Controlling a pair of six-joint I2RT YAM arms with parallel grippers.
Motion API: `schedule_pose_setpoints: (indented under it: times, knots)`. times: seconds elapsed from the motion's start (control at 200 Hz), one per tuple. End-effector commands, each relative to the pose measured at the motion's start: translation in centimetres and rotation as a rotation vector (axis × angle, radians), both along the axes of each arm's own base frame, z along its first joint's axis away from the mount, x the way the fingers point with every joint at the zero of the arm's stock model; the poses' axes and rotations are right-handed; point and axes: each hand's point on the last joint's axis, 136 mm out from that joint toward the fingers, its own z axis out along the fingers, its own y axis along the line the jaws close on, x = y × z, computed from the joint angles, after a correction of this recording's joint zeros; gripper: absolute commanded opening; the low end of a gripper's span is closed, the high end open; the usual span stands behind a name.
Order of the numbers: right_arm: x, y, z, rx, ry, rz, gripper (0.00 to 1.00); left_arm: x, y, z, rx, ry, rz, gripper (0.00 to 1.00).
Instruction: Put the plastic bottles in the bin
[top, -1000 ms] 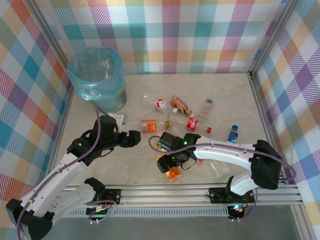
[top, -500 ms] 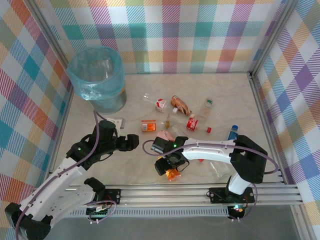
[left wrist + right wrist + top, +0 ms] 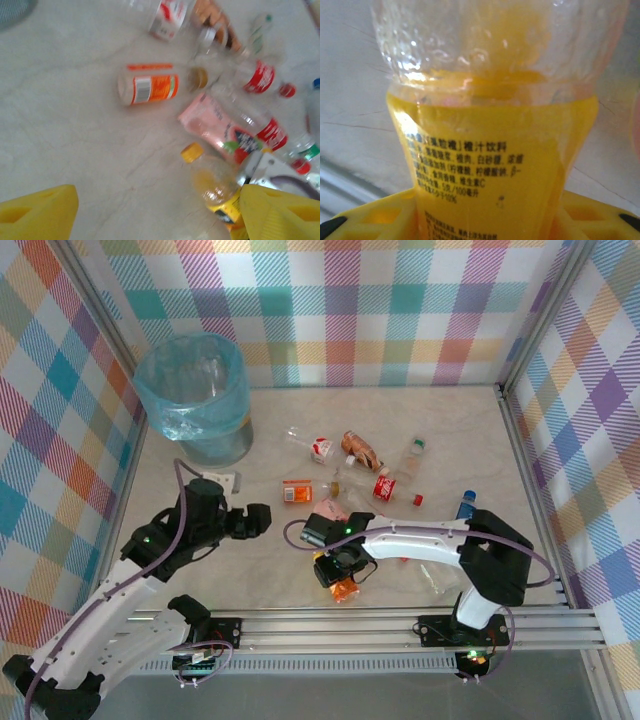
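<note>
The yellow-labelled bottle (image 3: pixel 490 150) is gripped across its label by the right fingers (image 3: pixel 340 578) at the front of the tabletop (image 3: pixel 450 420), long axis running out from them. The bin (image 3: pixel 190 400) is set well apart at far left; the open left fingers (image 3: pixel 260 519) are nearer it.

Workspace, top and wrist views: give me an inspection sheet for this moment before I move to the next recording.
Surface: pale marbled table, no spills seen.
Job's things: bin upright at far left; bottles lying loose mid-table.
Clutter: nothing seen.
Hands: left hand open above bare table; right hand shut on yellow-label bottle.
Cables: purple cables run along both arms.
Surroundings: plaid walls; metal rail at near edge.
</note>
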Motion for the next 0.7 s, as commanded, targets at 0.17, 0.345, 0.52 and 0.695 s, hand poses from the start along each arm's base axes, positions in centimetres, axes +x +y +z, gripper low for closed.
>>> schedule_pose_setpoints:
  times: [0.17,0.345,0.52,0.695]
  knots:
    - [2.0,2.1,12.9,0.220,-0.197,0.081,0.52,3.0,-1.8,13.1,-0.021,-0.228,-0.048,0.87]
    - [5.8,1.2,21.4,0.334,-0.362,0.090,0.52,5.3,-4.1,19.7,-0.048,-0.304,-0.101,0.92]
    - [8.7,1.4,28.7,0.505,-0.551,0.186,0.52,7.5,-6.6,24.8,-0.119,-0.357,-0.152,0.93]
    - [11.8,1.4,32.2,0.600,-0.680,0.199,0.53,10.5,-8.5,26.8,-0.160,-0.372,-0.169,0.91]
